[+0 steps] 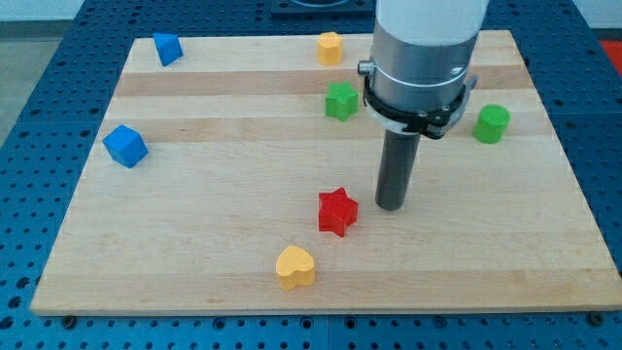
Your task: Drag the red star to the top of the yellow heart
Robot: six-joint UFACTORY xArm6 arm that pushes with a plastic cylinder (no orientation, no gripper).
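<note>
Nearest the view's bottom, the yellow heart (295, 266) lies on the wooden table (194, 233), and just beyond it, up and to the view's right, sits the red star (337, 211), near the heart but apart from it. The star is thus already roughly on the heart's upper side, offset to the right, so we judge that little travel is left: a short nudge toward the view's left would bring it squarely above the heart. That may be why my tip (391, 205) stands just beside the star on its right, a small gap showing between them; from that side a push would carry the star leftward. We have no pincer here, only the straight rod, so nothing is clasped and there is no opening to report. Farther back, a blue block (125, 146) rests near the table's left edge, a green block (341, 100) and a green cylinder (492, 123) flank the arm, and along the far edge sit another blue block (168, 49) and a yellow block (330, 47), all well clear of the work.
</note>
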